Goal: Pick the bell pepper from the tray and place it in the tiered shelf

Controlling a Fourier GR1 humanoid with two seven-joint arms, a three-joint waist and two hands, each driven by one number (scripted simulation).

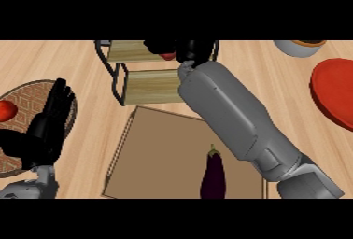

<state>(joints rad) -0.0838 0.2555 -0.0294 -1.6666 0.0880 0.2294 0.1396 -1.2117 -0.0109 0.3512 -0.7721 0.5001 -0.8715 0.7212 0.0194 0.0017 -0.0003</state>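
Taking the shelf (148,86) as the landmark: far to its left, at the view's edge, lies one round woven plate (31,100) with one red fruit (7,111) on its left part. Over that plate rests the left hand (52,119), fingers straight and spread, holding nothing.

The shelf, one only, shows two wooden tiers in a black wire frame. Just below it lies one brown tray (165,149), and one dark eggplant (215,175) lies on the tray's lower right part.

The right hand (189,49) is over the shelf's upper tier, fingers curled round the pepper (167,56), of which only a small red patch shows. The pepper appears to be at the upper tier, not on the tray; whether it touches the board cannot be told.

A pepper is likely light, hollow and smooth-skinned, so it may slip; a hold round its broad body seems best.

To the shelf's right sit one grey bowl (296,47) and one red plate (334,93).
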